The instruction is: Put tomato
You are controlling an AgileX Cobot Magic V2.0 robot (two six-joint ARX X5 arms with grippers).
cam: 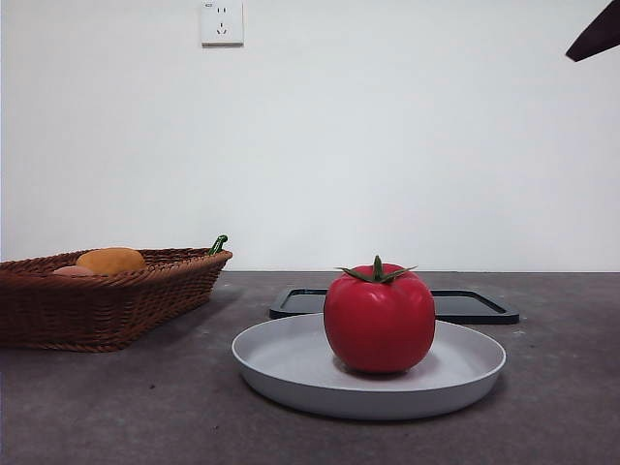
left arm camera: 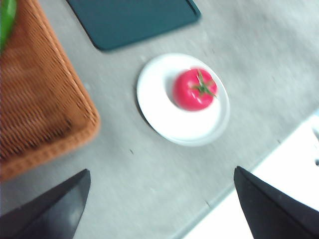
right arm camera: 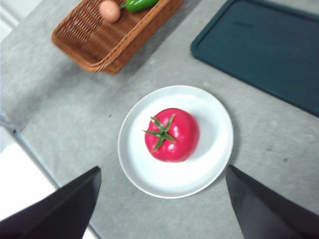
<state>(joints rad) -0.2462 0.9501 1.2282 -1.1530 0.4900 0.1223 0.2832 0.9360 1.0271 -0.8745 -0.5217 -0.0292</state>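
1. The tomato (cam: pixel 379 320) sits upright on a shallow white plate (cam: pixel 291 373), green calyx pointing up, a bit off the plate's middle. Nothing else is on the plate with it.
2. The plate rests flat on the grey table (cam: pixel 116 407), near the front of it in the front view.
3. Just behind the plate lies a flat dark tray (cam: pixel 475 307). It looks bare on every part I can see, and the plate isn't touching it; there's a strip of table between them in the right wrist view.
4. Off to one side is a brown wicker basket (cam: pixel 107 305), well apart from the plate. Inside it there's an orange-yellow oval fruit (cam: pixel 110 260), a pale pinkish egg-shaped thing (right arm camera: pixel 109 10) and a green vegetable (right arm camera: pixel 139 4) poking up at the far corner. Can't tell what the green one is exactly.
5. Left end effector (left arm camera: pixel 162 204): up above the table, jaws spread wide apart, holding nothing. The plate and tomato are below it and clear of it. That view is kinda blurry.
6. Right end effector (right arm camera: pixel 162 201): also up high, jaws released and wide, nothing between them, hanging off to the right of the plate.
7. In the front view only a dark arm tip (cam: pixel 596 37) shows at the top corner.
8. There's a white wall socket (cam: pixel 222 21) on the wall behind.
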